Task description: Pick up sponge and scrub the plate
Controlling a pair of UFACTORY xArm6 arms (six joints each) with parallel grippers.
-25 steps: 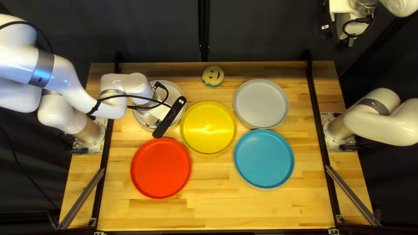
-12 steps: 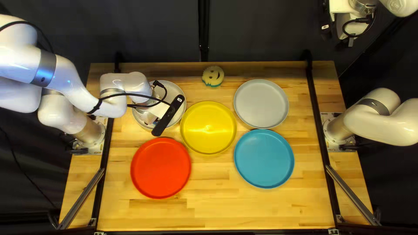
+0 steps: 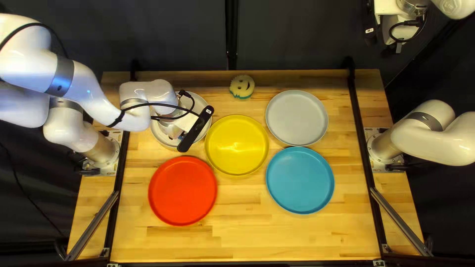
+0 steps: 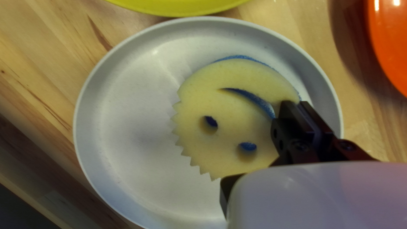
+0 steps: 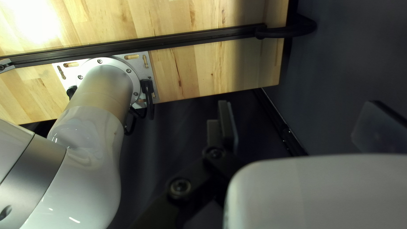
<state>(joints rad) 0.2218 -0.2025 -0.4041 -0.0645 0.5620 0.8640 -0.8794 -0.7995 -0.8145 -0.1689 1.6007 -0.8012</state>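
Observation:
My left gripper is low over a pale plate in the top left view, its fingertips hidden. In the left wrist view, my left gripper has its two fingers close together, pinching the edge of a yellow, blue-backed smiley sponge. That sponge is flat over the white plate, its toothed edge away from the fingers. My right gripper hangs beyond the table's far right corner; in the right wrist view, my right gripper has fingers wide apart, nothing between them.
Another smiley sponge lies near the table's far edge. Yellow, red, grey and blue plates rest on the table. Black rails run along both sides.
My left arm shifted slightly toward the far left, then back to the right over the same plate. The right arm and the other plates have not moved.

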